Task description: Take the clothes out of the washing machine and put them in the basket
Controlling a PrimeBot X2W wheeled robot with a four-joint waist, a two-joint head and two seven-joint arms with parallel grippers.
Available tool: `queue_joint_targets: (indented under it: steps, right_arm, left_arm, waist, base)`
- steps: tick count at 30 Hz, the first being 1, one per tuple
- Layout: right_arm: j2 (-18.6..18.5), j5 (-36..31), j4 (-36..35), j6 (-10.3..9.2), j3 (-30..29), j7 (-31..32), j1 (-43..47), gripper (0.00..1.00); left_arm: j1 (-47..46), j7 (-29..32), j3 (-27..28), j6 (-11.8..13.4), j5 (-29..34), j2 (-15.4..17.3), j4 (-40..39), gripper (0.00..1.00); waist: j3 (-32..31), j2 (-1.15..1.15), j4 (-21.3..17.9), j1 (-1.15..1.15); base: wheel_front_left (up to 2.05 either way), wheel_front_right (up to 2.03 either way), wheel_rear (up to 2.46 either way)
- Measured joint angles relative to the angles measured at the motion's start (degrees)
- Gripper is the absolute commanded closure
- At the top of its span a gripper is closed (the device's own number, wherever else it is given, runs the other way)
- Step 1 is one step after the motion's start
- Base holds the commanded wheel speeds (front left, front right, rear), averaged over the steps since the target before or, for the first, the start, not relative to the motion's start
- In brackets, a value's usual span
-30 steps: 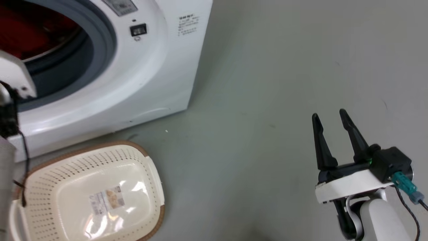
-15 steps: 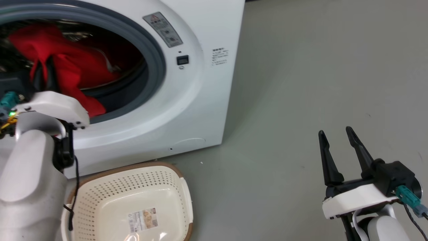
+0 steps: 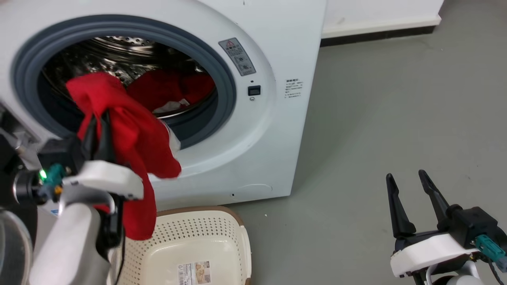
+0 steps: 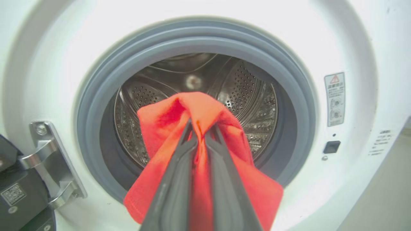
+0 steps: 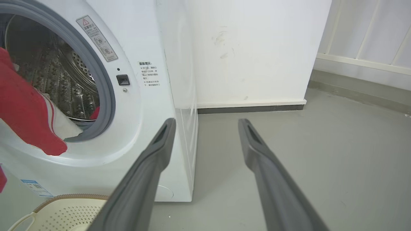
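Clothes (image 3: 130, 138) hauled out over washer (image 3: 277, 130) rim, left hand (image 3: 99, 118) clamped on them; basket (image 3: 206, 227) just below; right hand (image 3: 405, 175) open, far.

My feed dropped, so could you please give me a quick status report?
Left gripper shut on clothes, hanging before washing machine porthole. Right gripper open, idle. Basket below, nothing between.

Both claws are built alike: the left claw (image 3: 98, 118) and the right claw (image 3: 405, 175) each have two long, dark grey fingers tapering to narrow tips. Behind the right fingers sits a curved white plate (image 3: 425, 251) under a boxy black housing (image 3: 471, 221) with a teal plug (image 3: 486, 244). A green light (image 3: 42, 174) glows at the left wrist, and the forearm (image 3: 67, 245) is pale grey.
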Motion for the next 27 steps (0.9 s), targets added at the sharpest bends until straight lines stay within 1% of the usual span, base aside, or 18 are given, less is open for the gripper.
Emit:
queue_joint_targets:
  steps: [3,8,13,16,20,27]
  right_arm:
    - [0.0,-0.2,-0.9,0.0,-0.4,0.7,1.0,0.0]
    - [0.0,-0.6,-2.3,0.0,-0.6,1.6,2.1,0.0]
    - [0.0,-0.8,-3.7,0.0,-1.1,2.5,3.2,0.0]
    - [0.0,-1.1,-4.7,0.0,-0.9,2.8,3.2,0.0]
    - [0.0,-1.3,-5.8,0.0,-0.4,3.0,2.1,0.0]
    - [0.0,-1.4,-6.4,0.0,0.4,3.0,-1.2,0.0]
  left_arm:
    - [4.6,0.1,-0.7,0.8,-0.4,-0.6,-3.8,1.0]
    - [13.1,-0.4,-1.5,3.2,-0.4,-1.9,-9.1,1.0]
    - [20.1,-0.3,-3.1,4.6,-1.0,-3.6,-10.5,1.0]
    - [22.1,0.0,-3.8,4.9,-1.3,-4.2,-9.2,1.0]
    - [22.3,-0.8,-3.8,4.8,-2.1,-5.6,-5.7,1.0]
    - [17.8,-2.4,-3.5,2.9,-3.0,-7.7,4.6,1.0]
  waist:
    - [-1.2,0.0,1.1,0.0]
    - [-2.5,0.0,3.1,0.0]
    - [-3.1,0.0,4.9,0.01]
    - [-2.2,0.0,5.4,0.0]
    - [0.2,0.0,5.4,0.01]
    - [6.5,0.0,3.8,0.02]
  base:
    - [0.0,0.0,0.0]
    - [0.0,0.0,0.0]
    - [0.0,0.0,0.0]
    - [0.0,0.0,0.0]
    - [0.0,0.0,0.0]
    - [0.0,0.0,0.0]
